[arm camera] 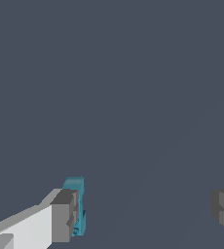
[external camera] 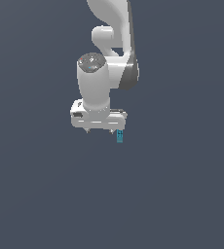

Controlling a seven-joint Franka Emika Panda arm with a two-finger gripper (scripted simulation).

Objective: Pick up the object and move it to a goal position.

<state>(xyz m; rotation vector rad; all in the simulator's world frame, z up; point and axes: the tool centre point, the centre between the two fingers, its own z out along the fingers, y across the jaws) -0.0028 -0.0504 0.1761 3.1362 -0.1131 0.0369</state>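
Two grey fingertips (arm camera: 64, 216) are seen spread wide apart in the wrist view, so the pincer (external camera: 103, 130) is open and nothing is gripped. Below and clear of one fingertip the teal-blue block (arm camera: 77, 204) is set upright, toward the exterior view's right under the white hand.

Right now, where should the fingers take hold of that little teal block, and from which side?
Grip the teal block across its two broad upright faces, coming straight down from above. It is taller than wide, so those faces suit the open gripper. In the wrist view it sits beside one finger, so shift sideways to center it first.
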